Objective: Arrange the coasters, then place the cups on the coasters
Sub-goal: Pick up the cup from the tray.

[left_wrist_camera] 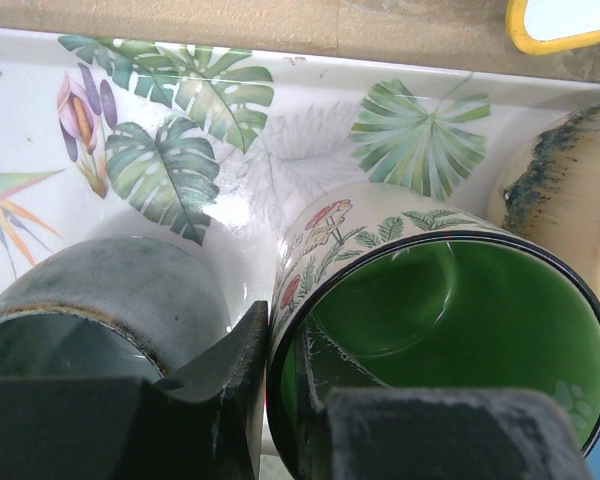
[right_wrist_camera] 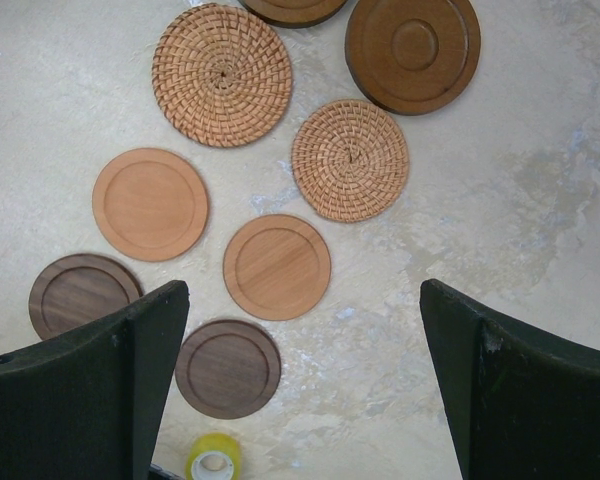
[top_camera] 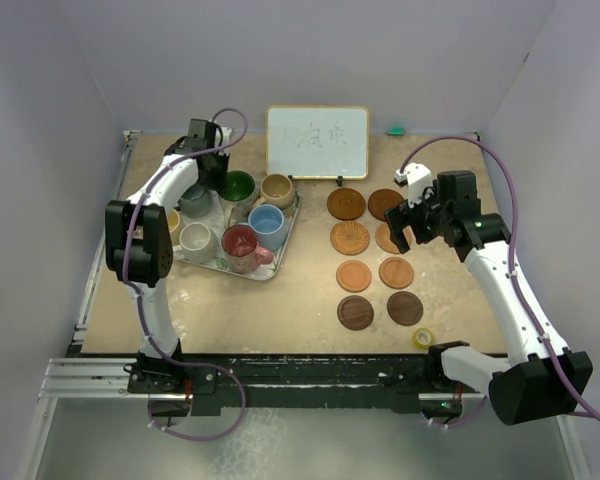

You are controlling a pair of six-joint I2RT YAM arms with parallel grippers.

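Several cups stand on the leaf-patterned tray (top_camera: 271,270) at the left. My left gripper (top_camera: 218,176) is shut on the rim of the green cup (left_wrist_camera: 460,320), with one finger inside it and one outside; this green cup (top_camera: 238,186) stands at the tray's back. The grey cup (left_wrist_camera: 100,290) is right beside the outer finger. Several coasters lie in two columns at the right: woven ones (right_wrist_camera: 222,75), orange ones (right_wrist_camera: 277,267) and dark brown ones (right_wrist_camera: 228,368). My right gripper (right_wrist_camera: 300,380) hangs open above the coasters (top_camera: 354,276), holding nothing.
On the tray also stand a tan cup (top_camera: 278,190), a blue cup (top_camera: 266,222), a red cup (top_camera: 242,243) and a white cup (top_camera: 195,240). A whiteboard (top_camera: 318,142) stands at the back. A small yellow tape roll (top_camera: 423,338) lies near the front edge.
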